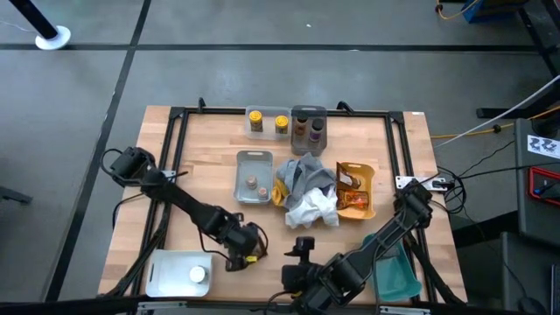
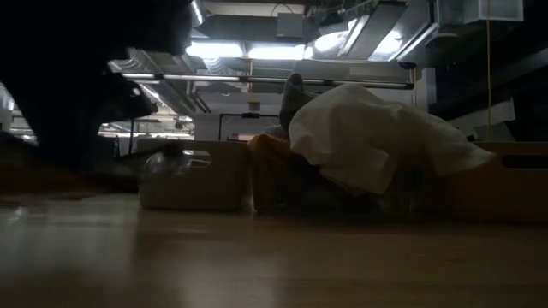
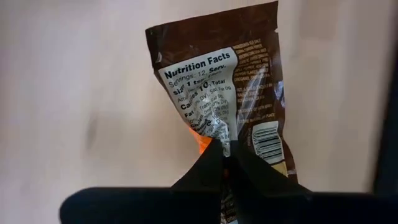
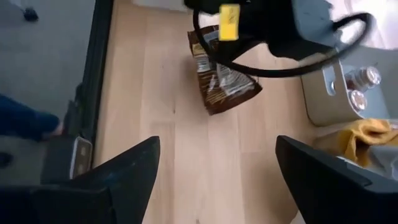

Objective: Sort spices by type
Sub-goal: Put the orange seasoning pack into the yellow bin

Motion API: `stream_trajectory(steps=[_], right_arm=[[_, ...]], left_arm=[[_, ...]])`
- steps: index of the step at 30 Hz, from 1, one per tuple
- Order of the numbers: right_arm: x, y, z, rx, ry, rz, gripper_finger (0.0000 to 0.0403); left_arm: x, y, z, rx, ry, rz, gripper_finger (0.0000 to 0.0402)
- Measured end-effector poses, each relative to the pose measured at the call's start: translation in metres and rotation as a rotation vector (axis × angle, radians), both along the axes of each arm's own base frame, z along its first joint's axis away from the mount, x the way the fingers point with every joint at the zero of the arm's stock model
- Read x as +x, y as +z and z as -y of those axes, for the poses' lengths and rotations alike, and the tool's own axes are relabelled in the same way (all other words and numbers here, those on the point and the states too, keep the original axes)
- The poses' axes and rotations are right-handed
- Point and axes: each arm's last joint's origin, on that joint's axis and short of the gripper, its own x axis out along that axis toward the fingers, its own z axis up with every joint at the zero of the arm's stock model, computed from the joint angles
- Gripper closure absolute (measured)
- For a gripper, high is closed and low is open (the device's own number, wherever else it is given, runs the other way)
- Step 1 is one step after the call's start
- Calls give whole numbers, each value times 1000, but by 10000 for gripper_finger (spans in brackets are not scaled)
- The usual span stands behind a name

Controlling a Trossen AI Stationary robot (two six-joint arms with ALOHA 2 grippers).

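Observation:
A brown spice packet (image 3: 230, 93) with a white nutrition label hangs from my left gripper (image 3: 227, 163), which is shut on it over the table's near middle (image 1: 243, 245). The right wrist view shows the same packet (image 4: 222, 84) under that gripper. My right gripper (image 4: 217, 177) is open near the table's near edge (image 1: 303, 251), just right of the packet and touching nothing. Yellow jars (image 1: 267, 122) stand in a clear tray and dark jars (image 1: 308, 129) in a grey one. Tiny pots (image 1: 255, 185) sit in a grey tray, and more brown packets (image 1: 353, 194) lie in a yellow tray. My left gripper pinches the brown packet between its two fingers at the back seam (image 3: 225, 144), near the lower part of the nutrition label. The fingers come from above, pointing down. The packet hangs tilted below them; whether its far end touches the table, I cannot tell.
Grey and white cloths (image 1: 308, 194) are heaped between the grey and yellow trays. A white tray (image 1: 166, 278) holding a round white pot sits at the near left corner, and a teal tray (image 1: 398, 269) at the near right. Bare wood lies left of the packet.

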Motion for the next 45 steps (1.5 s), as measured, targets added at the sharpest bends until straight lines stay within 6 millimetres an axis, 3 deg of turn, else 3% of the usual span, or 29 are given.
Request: stream_trajectory(steps=[7,14,25,35,40,45], right_arm=[[7,-15,-6,-71,88,-19,84],[10,-16,-18,-101,198,34,84],[7,-14,-23,-117,221,54,84],[9,-13,-20,-204,181,98,85],[9,-13,-20,-216,171,106,123],[10,-11,-21,-202,168,125,200]], left_arm=[[17,7,-3,-193,-78,86,399],[34,16,-10,-350,-129,182,399],[54,34,-24,-591,-239,337,398],[60,46,-22,-695,-326,436,400],[61,48,-21,-704,-331,458,398],[61,50,-21,-709,-333,473,398]])
